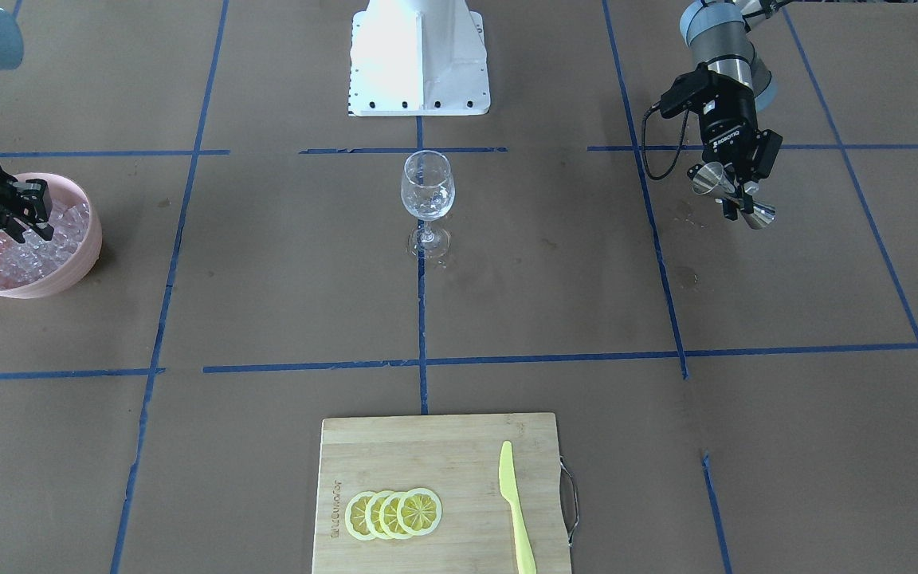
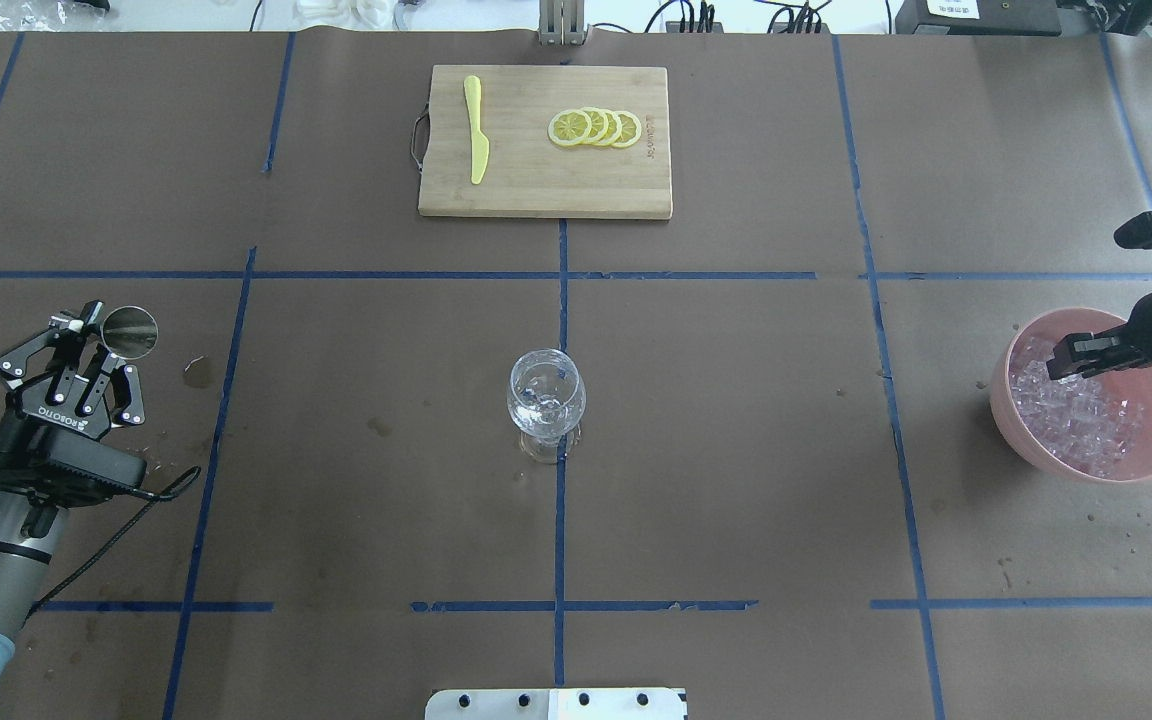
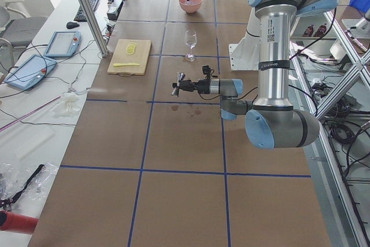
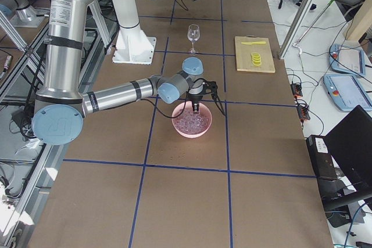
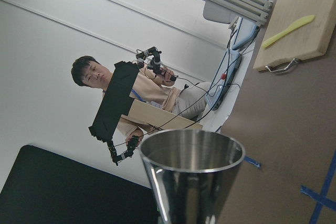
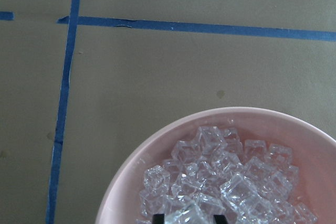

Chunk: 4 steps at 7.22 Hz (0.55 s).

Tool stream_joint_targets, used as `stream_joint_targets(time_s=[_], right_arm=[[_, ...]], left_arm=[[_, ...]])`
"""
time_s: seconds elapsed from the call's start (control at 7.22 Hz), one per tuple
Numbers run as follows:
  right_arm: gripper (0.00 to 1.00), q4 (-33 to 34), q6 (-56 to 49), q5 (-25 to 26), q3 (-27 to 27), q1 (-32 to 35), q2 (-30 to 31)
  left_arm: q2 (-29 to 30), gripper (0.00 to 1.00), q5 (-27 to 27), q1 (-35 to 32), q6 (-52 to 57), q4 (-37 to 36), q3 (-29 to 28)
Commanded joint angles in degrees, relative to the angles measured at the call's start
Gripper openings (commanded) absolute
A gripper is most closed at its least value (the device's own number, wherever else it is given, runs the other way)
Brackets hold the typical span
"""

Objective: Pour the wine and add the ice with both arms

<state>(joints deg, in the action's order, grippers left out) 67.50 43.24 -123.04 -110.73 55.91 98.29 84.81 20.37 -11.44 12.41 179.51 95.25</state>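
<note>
A clear wine glass [image 1: 427, 188] stands upright at the table's middle; it also shows in the overhead view [image 2: 546, 396]. My left gripper [image 1: 734, 201] is shut on a steel jigger [image 2: 130, 331], held tilted above the table, well off to the glass's side. The jigger's cup [image 5: 191, 167] shows at the bottom middle of the left wrist view. My right gripper [image 2: 1068, 357] is down in a pink bowl [image 2: 1031, 440] of clear ice cubes [image 6: 226, 179]. Its fingertips [image 6: 157, 217] are closed on an ice cube [image 6: 187, 212].
A wooden cutting board [image 1: 435, 446] with lemon slices [image 1: 394, 513] and a yellow knife [image 1: 515, 510] lies at the table edge opposite the robot. The white base block [image 1: 419, 60] stands behind the glass. Blue tape lines [image 1: 421, 319] cross the brown table.
</note>
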Motion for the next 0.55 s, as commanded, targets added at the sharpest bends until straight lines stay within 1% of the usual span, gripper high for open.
stream_joint_targets(time_s=[0.0, 0.14, 0.42], right_arm=[[0.0, 0.0, 0.09, -0.01, -0.54, 0.25, 0.05], [0.0, 0.26, 0.26, -0.01, -0.97, 0.25, 0.05], [0.0, 0.18, 0.79, -0.01, -1.94, 0.69, 0.05]], left_arm=[[0.0, 0.0, 4.74, 0.11, -11.47, 4.34, -0.32], [0.0, 0.0, 5.46, 0.11, -15.71, 4.71, -0.85], [0.09, 0.0, 6.61, 0.46, -29.13, 4.71, -2.42]])
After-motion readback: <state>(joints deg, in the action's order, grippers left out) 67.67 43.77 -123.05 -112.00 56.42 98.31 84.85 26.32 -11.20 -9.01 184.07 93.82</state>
